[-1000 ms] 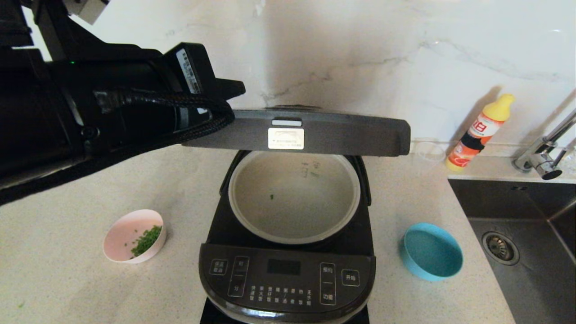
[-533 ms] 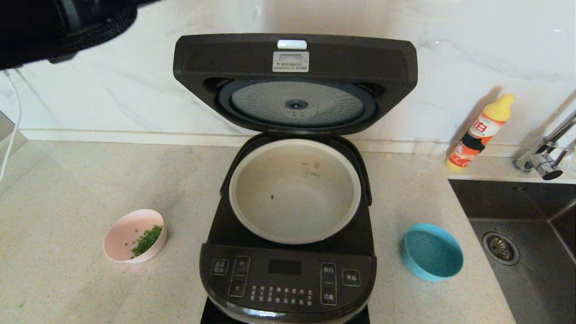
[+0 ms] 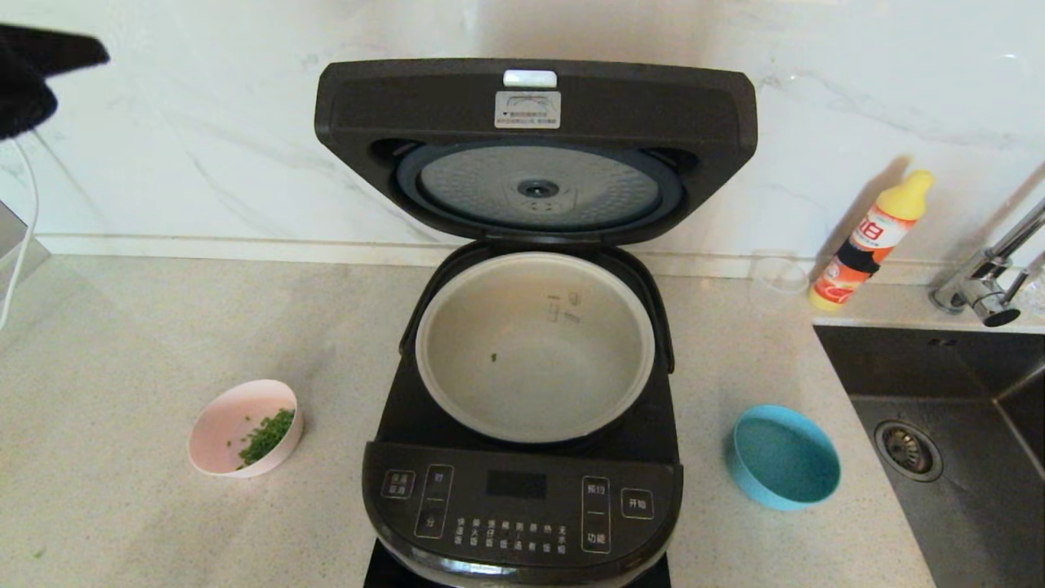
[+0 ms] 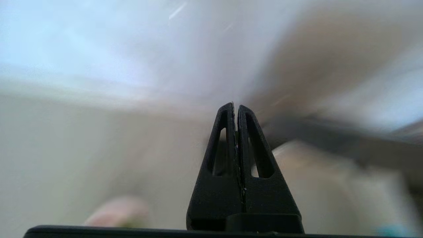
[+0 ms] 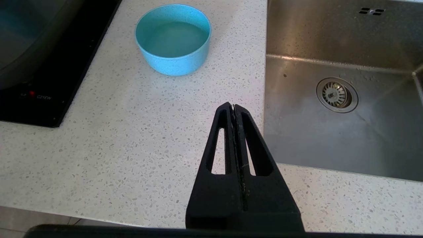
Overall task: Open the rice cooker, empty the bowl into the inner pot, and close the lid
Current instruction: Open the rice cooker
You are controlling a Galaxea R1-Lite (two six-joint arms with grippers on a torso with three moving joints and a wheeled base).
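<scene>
Left gripper has its fingers pressed together, holding nothing, up in the air off toward the robot's left of the cooker; the head view catches only a dark bit of that arm at the top left corner. Right gripper also pinched closed and empty, parked over bare counter, with the blue bowl ahead of it and the sink just off to its side.

Rice cooker sits well apart from the left gripper, toward the middle of the counter. Lid stands fully up against the wall, dimpled underside showing. Inner pot is exposed and nearly bare, one green speck on its floor.

Progress: opening step looks done. Emptying not done: pink bowl with chopped greens sits on the counter below and near the left gripper, untouched. Blue bowl looks empty from both views.

Left to do, by my read: grab the pink bowl, tip it into the pot, set it back, then push the lid down.
</scene>
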